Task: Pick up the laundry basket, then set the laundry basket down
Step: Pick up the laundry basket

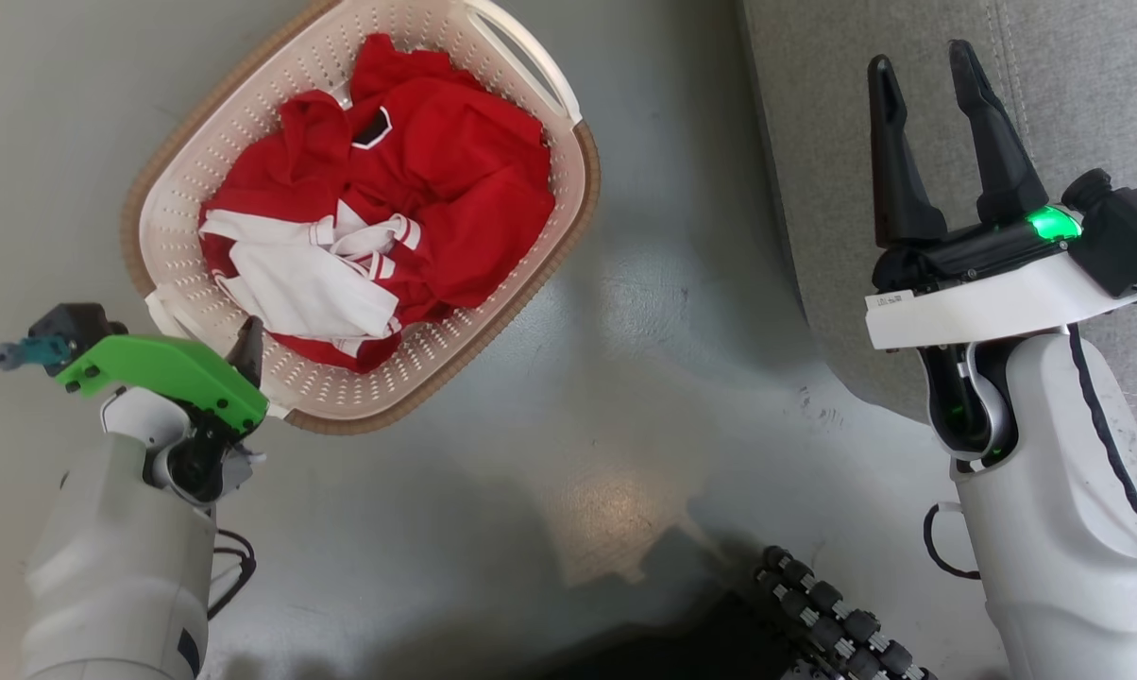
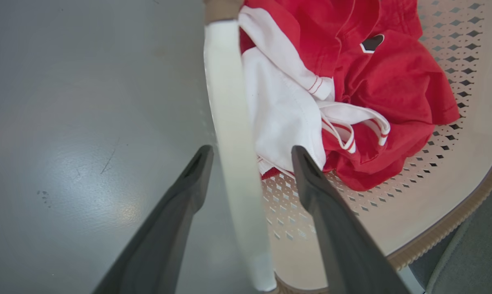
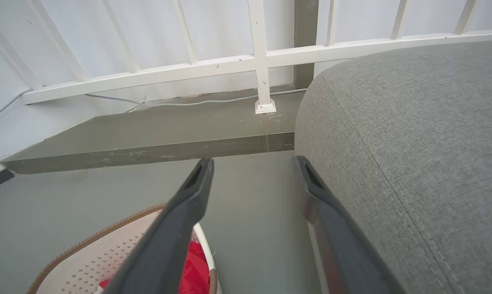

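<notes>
We see the laundry basket (image 1: 167,203) on the floor (image 1: 625,378) beside the sofa (image 1: 814,142), left gripper (image 2: 250,153) jaws open astride its white handle (image 2: 229,102), right gripper (image 1: 923,57) jaws open over the sofa.

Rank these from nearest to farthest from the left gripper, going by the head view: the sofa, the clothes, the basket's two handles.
1. Near handle, between the fingers of the left gripper.
2. Red and white clothes, inside the laundry basket.
3. Far handle, on the basket's opposite short side.
4. Grey sofa, off to the right, by the right gripper.
</notes>
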{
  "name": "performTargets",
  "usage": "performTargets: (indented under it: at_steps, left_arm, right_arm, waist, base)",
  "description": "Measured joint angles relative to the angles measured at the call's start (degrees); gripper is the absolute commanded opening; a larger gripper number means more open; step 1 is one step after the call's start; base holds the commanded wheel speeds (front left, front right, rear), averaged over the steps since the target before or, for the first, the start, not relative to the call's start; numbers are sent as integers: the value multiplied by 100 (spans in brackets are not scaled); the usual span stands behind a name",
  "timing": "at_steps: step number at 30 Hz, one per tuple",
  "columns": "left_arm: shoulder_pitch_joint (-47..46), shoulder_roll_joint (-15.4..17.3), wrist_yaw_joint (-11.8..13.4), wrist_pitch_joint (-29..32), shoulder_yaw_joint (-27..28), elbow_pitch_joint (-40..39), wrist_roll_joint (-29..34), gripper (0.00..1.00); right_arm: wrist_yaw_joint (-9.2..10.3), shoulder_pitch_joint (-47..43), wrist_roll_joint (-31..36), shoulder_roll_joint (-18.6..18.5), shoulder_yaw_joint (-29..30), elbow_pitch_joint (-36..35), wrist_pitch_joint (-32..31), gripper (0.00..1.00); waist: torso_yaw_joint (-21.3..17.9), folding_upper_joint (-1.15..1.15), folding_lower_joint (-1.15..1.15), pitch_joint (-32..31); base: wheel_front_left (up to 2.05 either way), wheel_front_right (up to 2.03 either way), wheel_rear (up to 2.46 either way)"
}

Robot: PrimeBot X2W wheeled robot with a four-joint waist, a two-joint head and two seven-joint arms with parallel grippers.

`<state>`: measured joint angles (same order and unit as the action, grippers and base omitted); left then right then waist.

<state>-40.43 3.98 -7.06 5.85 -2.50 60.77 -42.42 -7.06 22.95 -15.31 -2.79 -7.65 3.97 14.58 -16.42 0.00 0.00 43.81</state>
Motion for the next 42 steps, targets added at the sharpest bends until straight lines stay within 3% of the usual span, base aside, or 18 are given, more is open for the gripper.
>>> performTargets:
  at_steps: [1, 2, 3, 4, 5, 6, 14, 21, 28, 42]
  left_arm:
    - [-35, 2, 0, 15, 7, 22, 0, 89]
    - [-75, 3, 0, 18, 16, 52, 0, 68]
    - [-111, 4, 0, 16, 21, 82, 0, 41]
    - [-139, 4, 0, 16, 22, 118, 0, 30]
    - [-159, 12, 1, 18, 24, 166, 0, 7]
    - [-160, 29, 0, 18, 22, 194, 0, 0]
    - [-215, 122, 0, -36, -145, 374, 111, 0]
    - [-252, 305, 1, -92, -772, 559, 816, 0]
    - [-328, 401, 4, -85, -1054, 701, 1083, 0]
    - [-390, 259, 4, 107, -1023, 922, 1018, 0]
  right_arm:
    - [0, 8, -12, 0, -1, -7, 0, 100]
    - [0, 9, -44, 0, -4, -8, 0, 100]
    - [0, 9, -64, 2, -5, -8, 0, 100]
    - [0, 10, -83, 3, -5, -8, 0, 100]
    - [0, 10, -99, 3, -5, -8, 0, 100]
    - [0, 10, -115, 3, -5, -8, 0, 100]
    - [0, 16, -193, 13, -11, 4, 0, 100]
    - [0, 40, -234, 14, -24, 36, 1, 100]
    - [0, 41, -245, 14, -52, 59, 0, 100]
    - [0, 41, -286, 14, -85, 101, 0, 100]
  waist:
    - [-6, 0, 0, 22]
    - [-12, 0, 0, 43]
    - [-18, 0, 0, 60]
    - [-23, 0, 0, 71]
    - [-28, 0, 0, 77]
    - [-31, 0, 0, 83]
    - [-45, 0, 0, 78]
    - [-2, 0, 0, -57]
    - [23, 0, 0, -129]
    - [7, 0, 0, -195]
  base:
    - [0, 0, 0]
    - [0, 0, 0]
    - [0, 0, 0]
    - [0, 0, 0]
    - [0, 0, 0]
    - [0, 0, 0]
    - [0, 0, 0]
    - [0, 0, 0]
    - [0, 0, 0]
    - [0, 0, 0]
